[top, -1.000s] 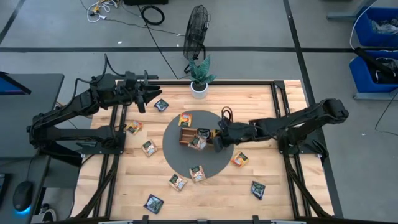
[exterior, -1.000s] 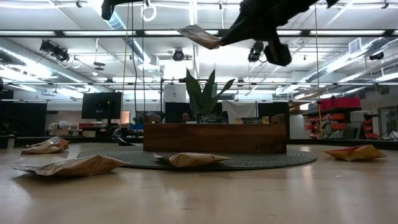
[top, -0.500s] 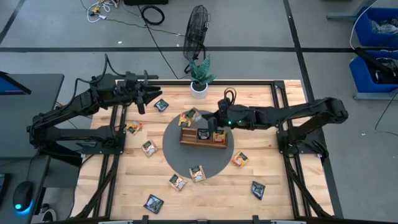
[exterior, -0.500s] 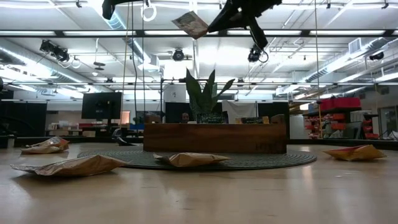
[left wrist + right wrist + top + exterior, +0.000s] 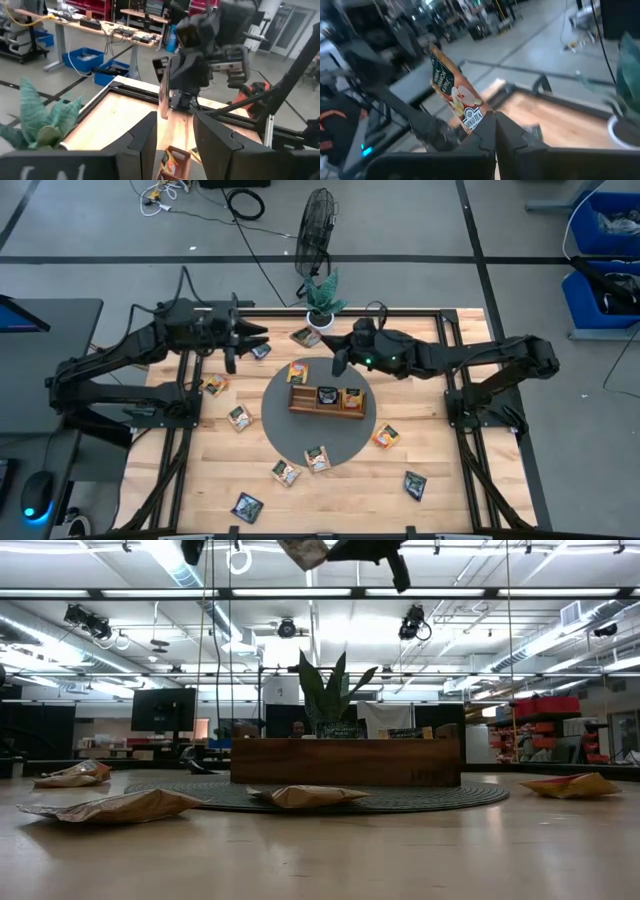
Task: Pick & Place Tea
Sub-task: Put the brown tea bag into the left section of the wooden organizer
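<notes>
One tea sachet [image 5: 305,336] we log aloft, clamped in the right pincer [image 5: 335,362] above the table's [image 5: 420,450] far side, near the plant [image 5: 321,300]. Left pincer [image 5: 262,338] waits part-open, empty. Carry step; next, hand over to the left pincer.

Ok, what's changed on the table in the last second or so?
The right gripper, jaws shut on a tea sachet, lifted it from over the wooden tray and carried it toward the potted plant and the left gripper. The left arm edged slightly toward it, jaws still partly open and empty. The tray, plant and loose sachets on the table stayed put.
</notes>
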Available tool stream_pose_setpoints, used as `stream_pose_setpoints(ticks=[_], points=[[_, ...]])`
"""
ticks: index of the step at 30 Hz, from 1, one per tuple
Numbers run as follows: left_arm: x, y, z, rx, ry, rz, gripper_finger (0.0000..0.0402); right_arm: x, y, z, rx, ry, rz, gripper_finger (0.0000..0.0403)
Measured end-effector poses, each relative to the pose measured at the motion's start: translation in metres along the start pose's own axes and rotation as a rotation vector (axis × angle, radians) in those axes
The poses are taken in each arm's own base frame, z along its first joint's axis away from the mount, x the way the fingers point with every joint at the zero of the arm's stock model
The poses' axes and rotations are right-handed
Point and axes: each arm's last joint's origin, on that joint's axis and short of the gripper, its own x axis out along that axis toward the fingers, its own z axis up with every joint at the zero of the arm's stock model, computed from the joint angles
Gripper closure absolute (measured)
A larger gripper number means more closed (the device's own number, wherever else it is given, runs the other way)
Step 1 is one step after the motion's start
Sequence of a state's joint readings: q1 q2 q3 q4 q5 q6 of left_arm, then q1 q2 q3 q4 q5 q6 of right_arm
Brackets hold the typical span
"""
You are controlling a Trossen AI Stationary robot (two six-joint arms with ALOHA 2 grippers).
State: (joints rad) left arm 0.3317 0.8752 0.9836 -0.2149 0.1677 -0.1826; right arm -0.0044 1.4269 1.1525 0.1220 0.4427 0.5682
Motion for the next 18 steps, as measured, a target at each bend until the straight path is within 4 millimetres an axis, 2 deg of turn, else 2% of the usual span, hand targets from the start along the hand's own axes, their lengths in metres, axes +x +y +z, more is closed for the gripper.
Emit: stream_pose_setpoints(ticks=[7,13,18], points=[[0.019,0.003,0.002,-0.066,-0.051,-0.010,0.0271,0.000,0.001,0.001,-0.026,-0.010,0.012,0.0403],[0.038,0.006,-0.004,-0.094,-0.026,-0.025,0.0271,0.000,0.002,0.002,-0.040,-0.020,0.023,0.0403],[0.046,0.005,-0.003,-0.086,-0.053,-0.045,0.0271,0.000,0.002,0.002,-0.040,-0.017,0.028,0.0403]])
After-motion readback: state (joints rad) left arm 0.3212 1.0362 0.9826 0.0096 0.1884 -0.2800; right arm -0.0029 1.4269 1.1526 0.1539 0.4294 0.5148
